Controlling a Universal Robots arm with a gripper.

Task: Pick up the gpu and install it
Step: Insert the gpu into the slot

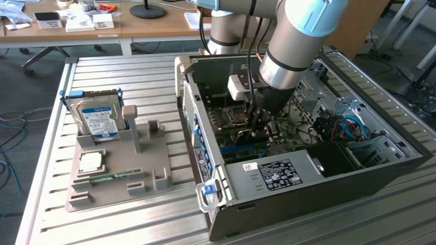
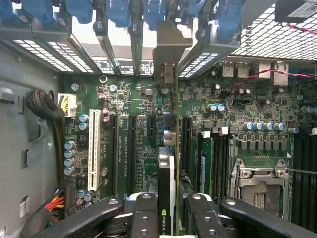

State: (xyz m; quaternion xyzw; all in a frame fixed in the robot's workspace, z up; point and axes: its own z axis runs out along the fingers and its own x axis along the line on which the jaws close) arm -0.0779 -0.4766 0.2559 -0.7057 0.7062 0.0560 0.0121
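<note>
In the wrist view the gpu point(image 2: 167, 171) is seen edge-on: a thin green card with a black block on one face. Its silver end bracket point(image 2: 167, 49) reaches the rear slot openings of the case. My gripper point(image 2: 168, 220) is shut on the card, with a black finger point(image 2: 143, 218) on each side. The card stands upright over the motherboard point(image 2: 247, 114), in line with the long black slots point(image 2: 132, 148). Whether it sits in a slot I cannot tell. In the exterior view my gripper point(image 1: 261, 125) reaches down into the open computer case point(image 1: 307, 199).
On the exterior view's left, a grey holder point(image 1: 156, 158) carries a silver hard drive point(image 1: 99, 117), a processor point(image 1: 91, 162) and a narrow memory stick point(image 1: 109, 177). Inside the case are blue latches point(image 2: 119, 10), a cable bundle point(image 2: 49, 114), memory modules point(image 2: 205, 158) and the processor socket point(image 2: 260, 183).
</note>
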